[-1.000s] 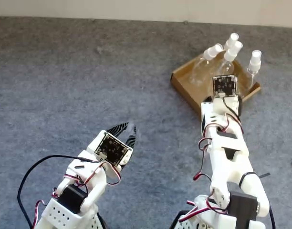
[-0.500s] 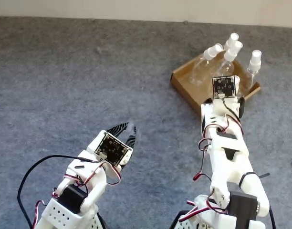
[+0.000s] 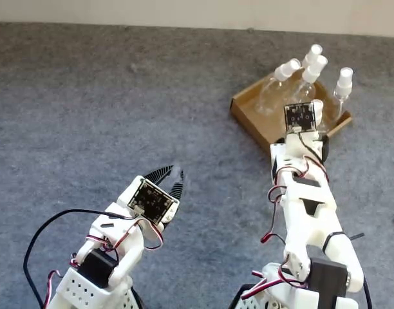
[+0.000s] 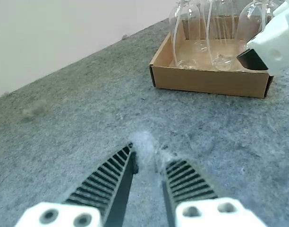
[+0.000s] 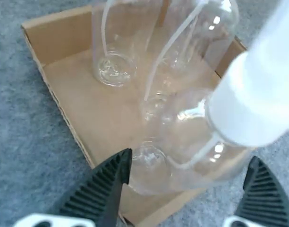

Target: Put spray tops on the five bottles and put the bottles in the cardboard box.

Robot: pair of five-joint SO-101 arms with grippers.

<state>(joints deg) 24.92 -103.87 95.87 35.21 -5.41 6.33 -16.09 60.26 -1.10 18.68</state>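
Five bottles [image 3: 272, 92]: clear, each with a white spray top [image 3: 290, 67] fitted, all standing in the cardboard box [image 3: 248, 119].
Cardboard box: shallow, brown and open-topped, set at an angle on the far right part of the table [image 3: 87, 96], straight ahead of the right arm and well away from the left arm.
Bottle placement: four stand toward the back and far side of the box, close together. The fifth bottle [image 5: 182, 142] stands at the box's near edge, closest to the right arm.
Fifth bottle's top [image 5: 258, 104]: rises just beside the right arm's wrist camera in the high view, and looms large in the right wrist view.
Right gripper [image 5: 189, 161]: hangs above the near edge of the box with its black ribbed fingers spread wide. The fifth bottle sits between them, and neither finger is visibly pressing on it.
Left gripper [image 4: 145, 155]: low over bare table at the near left, pointing toward the box. Its two fingers are drawn close together with a narrow gap at the tips, and they hold nothing.
Table: covered in grey, felt-like fabric.
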